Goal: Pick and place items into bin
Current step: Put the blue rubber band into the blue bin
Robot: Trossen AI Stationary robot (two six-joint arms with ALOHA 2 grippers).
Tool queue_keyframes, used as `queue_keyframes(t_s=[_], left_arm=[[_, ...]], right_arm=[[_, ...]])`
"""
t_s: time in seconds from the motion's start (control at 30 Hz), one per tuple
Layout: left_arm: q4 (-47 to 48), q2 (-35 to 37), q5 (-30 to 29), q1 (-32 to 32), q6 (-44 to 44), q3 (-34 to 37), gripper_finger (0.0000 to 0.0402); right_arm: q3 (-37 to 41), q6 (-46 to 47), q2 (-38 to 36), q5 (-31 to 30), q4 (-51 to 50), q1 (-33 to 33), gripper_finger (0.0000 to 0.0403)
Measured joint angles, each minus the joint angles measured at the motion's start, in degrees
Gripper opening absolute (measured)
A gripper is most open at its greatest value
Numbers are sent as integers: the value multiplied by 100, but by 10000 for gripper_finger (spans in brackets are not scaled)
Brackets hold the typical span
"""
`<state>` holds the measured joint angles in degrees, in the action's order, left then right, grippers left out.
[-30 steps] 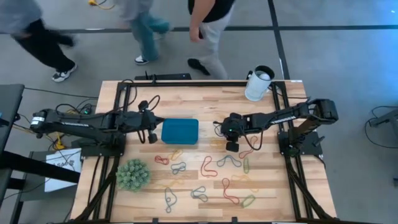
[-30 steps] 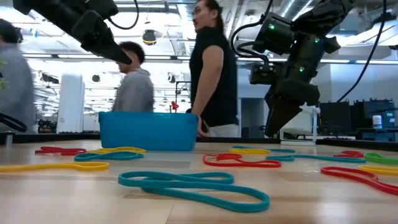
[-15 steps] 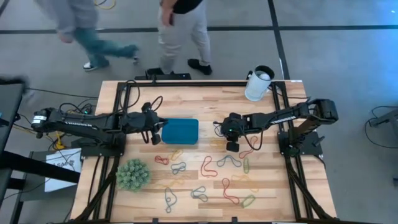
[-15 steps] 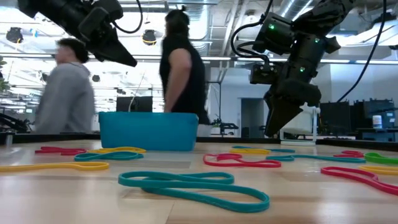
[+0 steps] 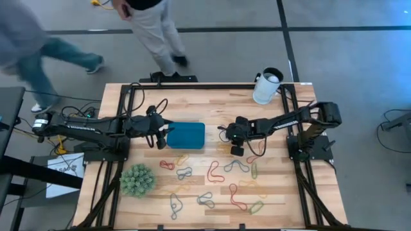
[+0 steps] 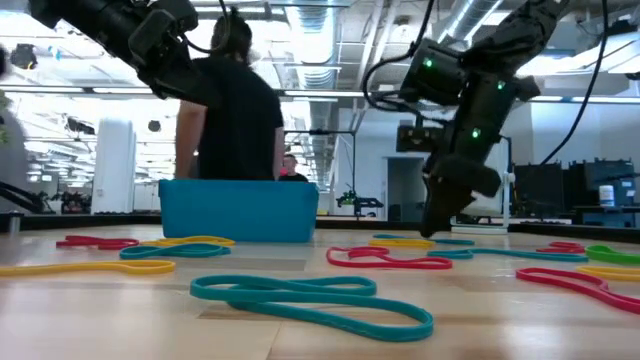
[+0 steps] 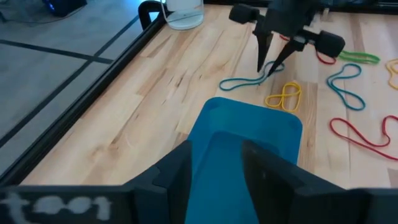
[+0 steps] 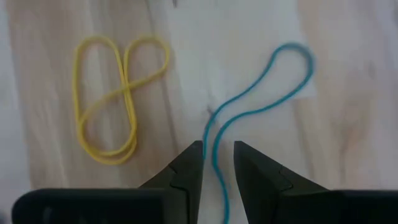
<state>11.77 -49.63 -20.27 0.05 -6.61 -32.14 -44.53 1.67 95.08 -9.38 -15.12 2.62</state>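
from above, the left gripper (image 5: 162, 135) has stayed at the edge of the small teal-blue plastic bin (image 5: 186, 135) and opened, so its load looks dropped. at table height, the right gripper (image 6: 432, 222) has come down. its own camera shows open fingers (image 8: 186, 167) around a thin blue rubber loop (image 8: 261, 93) on the table.

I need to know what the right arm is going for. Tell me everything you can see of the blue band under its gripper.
The blue band is a thin, rubbery-looking loop, long and narrow, lying flat on the wooden table beside a twisted yellow band. One rounded end points away from the right gripper; the two strands run back between its open fingers, which straddle them low over the table. Whether they touch it is unclear.
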Motion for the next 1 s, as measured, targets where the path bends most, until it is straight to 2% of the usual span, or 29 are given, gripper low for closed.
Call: queue_keyframes(t_s=[0.37,0.6,0.77,1.0], left_arm=[[35,0,-1,0,-7,0,130],[37,0,-1,0,-24,0,130],[37,0,10,0,-24,0,130],[41,0,33,0,-26,0,130]], right_arm=[[-31,94,321,-86,33,10,80],[-31,87,329,92,-26,10,8],[-63,87,314,116,-73,12,5],[-418,-16,-63,44,-227,-28,1]])
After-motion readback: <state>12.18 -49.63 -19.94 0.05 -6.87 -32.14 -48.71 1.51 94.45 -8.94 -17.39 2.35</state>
